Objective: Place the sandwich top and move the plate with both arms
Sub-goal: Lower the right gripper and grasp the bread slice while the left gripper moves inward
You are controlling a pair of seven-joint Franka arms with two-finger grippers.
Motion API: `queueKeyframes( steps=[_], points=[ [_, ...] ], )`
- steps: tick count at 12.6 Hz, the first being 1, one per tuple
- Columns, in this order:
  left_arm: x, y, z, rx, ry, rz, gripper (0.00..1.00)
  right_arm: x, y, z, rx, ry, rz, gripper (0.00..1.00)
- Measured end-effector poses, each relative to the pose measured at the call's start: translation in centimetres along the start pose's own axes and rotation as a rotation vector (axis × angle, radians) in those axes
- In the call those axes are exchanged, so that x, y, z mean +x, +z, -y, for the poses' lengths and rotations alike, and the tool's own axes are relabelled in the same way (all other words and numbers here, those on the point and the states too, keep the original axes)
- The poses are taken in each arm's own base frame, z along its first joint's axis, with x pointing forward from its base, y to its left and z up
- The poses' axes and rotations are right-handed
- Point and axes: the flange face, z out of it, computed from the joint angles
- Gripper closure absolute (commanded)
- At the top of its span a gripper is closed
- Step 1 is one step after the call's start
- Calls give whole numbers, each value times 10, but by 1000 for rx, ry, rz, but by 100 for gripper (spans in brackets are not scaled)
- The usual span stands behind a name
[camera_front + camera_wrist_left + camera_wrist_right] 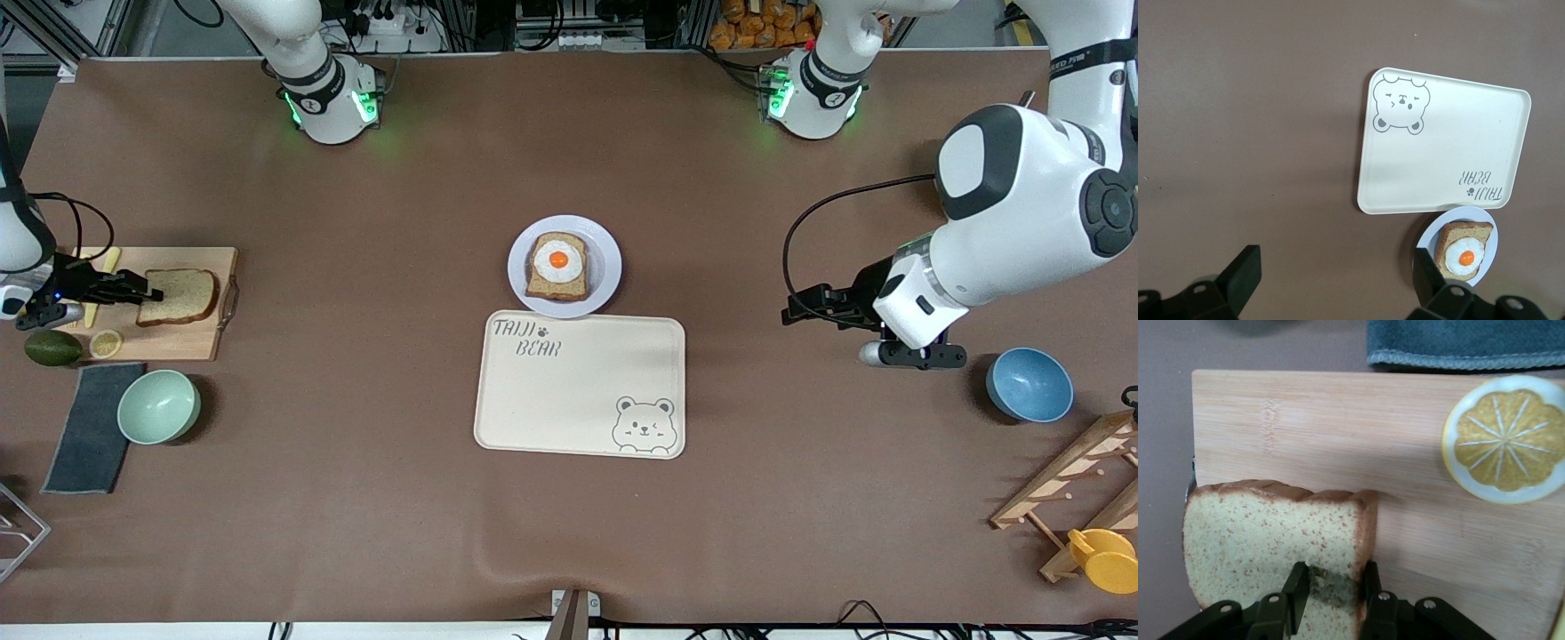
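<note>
Two arms, one slice, one plate. Right gripper (147,291) low on the cutting board (191,342) at the right arm's end of the table, fingers (1297,592) pinching in on the crust edge of the sandwich top (180,296), not yet fully tight; slice flat on the board, edge hold probably chosen for a clean lift. Beside it: lemon slice (106,342), avocado (52,348). Left gripper (800,307) waiting above bare table toward the left arm's end, fully spread, empty, facing the plate (605,267). Plate at centre, carrying egg toast (557,266), touching the tray (578,391) edge farther from the front camera.
</note>
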Motion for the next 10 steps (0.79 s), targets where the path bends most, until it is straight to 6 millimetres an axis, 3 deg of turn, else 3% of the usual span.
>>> queueKeyframes(
  steps=[2,3,10],
  points=[
    [-2,2,-8,-2,15,4,0,-2,-1,-3,2,-13,-9,85],
    [-3,3,-11,-2,20,6,0,-4,0,-5,9,-26,-23,98],
    [4,8,-11,-6,17,-29,0,-7,-1,-10,47,-69,-59,100]
  ],
)
